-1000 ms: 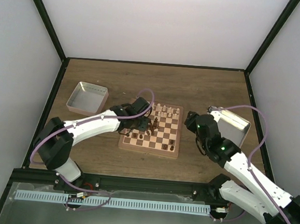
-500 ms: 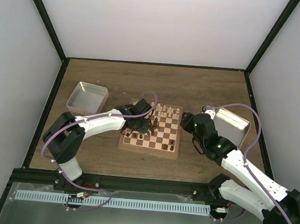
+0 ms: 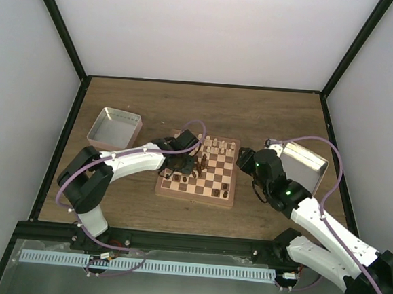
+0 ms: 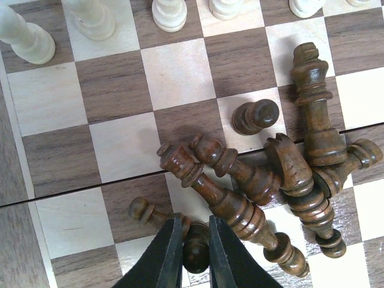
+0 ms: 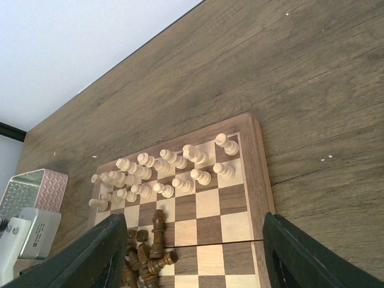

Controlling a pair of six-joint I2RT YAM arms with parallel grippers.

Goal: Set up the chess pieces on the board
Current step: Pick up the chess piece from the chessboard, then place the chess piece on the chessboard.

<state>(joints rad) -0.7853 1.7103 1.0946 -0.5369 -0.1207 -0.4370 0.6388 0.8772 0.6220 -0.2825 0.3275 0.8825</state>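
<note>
The board lies at the table's middle. Pale chess pieces stand in two rows along its far side, and they show as well in the right wrist view. Dark chess pieces lie in a heap near the board's centre. My left gripper is down at the heap's near edge, shut on a dark pawn whose round head sits between the black fingers. Beside it lies another dark pawn. My right gripper hangs open above the board's right part, holding nothing.
A shallow metal tray stands left of the board and another to the right, behind my right arm. A few dark pieces stand on the near squares. Black frame posts and white walls enclose the table.
The left gripper's fingers have closed onto the dark pawn at the heap's edge. The right arm shifted slightly left toward the board and now holds still.
</note>
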